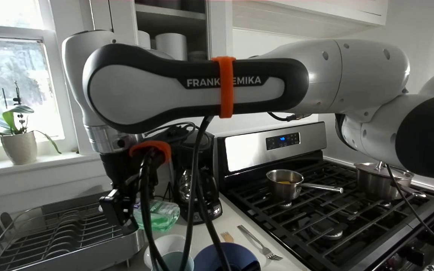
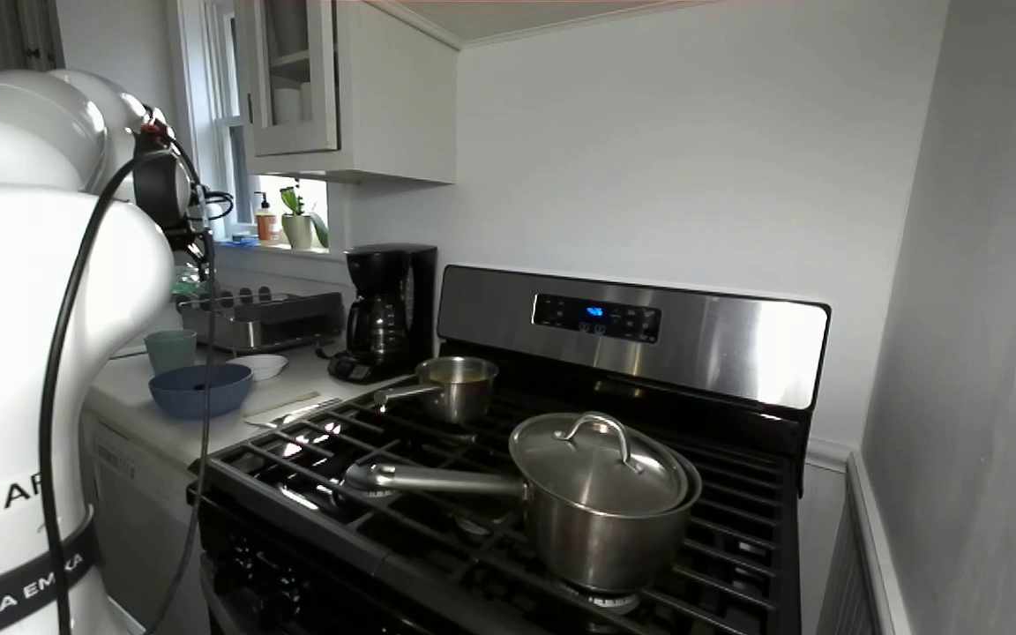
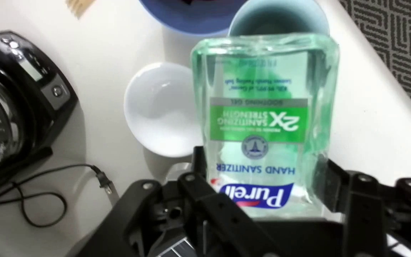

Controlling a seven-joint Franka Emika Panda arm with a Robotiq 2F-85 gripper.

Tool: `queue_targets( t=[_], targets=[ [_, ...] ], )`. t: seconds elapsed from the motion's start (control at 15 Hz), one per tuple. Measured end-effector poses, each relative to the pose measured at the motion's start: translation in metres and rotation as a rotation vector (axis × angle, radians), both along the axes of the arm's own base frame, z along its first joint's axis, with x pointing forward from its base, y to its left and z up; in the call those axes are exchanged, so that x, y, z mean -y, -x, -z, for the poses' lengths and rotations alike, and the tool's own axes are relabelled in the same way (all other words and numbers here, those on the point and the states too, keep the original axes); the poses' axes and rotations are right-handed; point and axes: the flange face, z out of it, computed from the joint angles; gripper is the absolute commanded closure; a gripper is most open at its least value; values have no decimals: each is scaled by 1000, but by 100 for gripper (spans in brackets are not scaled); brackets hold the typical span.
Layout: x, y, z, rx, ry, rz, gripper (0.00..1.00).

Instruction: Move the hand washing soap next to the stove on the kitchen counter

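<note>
The hand washing soap is a clear green Purell bottle (image 3: 255, 117), also in an exterior view (image 1: 162, 216). My gripper (image 3: 262, 175) is shut on its sides, one black finger on each side. The bottle is held in the air beside the dish rack, above the level of the bowls. In an exterior view it is mostly hidden behind the arm, with a bit of green bottle (image 2: 188, 280) showing. The stove (image 1: 239, 154) with black grates stands beside the counter, also seen here (image 2: 490, 309). The whitish kitchen counter (image 1: 230, 214) runs along the stove's side.
A black coffee maker (image 1: 204, 190) stands at the back beside the stove. A dish rack (image 1: 136, 242), blue bowl (image 2: 177, 401), white bowl (image 3: 130, 107), cup (image 2: 170, 353) and fork (image 1: 256, 241) are on the counter. A saucepan (image 1: 285, 192) and lidded pot (image 2: 605, 547) sit on the stove.
</note>
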Motion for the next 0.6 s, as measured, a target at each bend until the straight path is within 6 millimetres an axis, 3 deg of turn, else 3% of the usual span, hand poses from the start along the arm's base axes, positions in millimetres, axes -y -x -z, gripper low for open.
queue_targets(
  t=[0.07, 0.13, 0.4, 0.47, 0.6],
  targets=[
    [4, -1, 2, -2, 19, 53, 56],
    [9, -2, 4, -4, 38, 107, 31],
    [17, -6, 6, 9, 72, 220, 31],
    [17, -6, 6, 11, 71, 225, 56],
    [17, -6, 7, 12, 72, 228, 56]
  ],
)
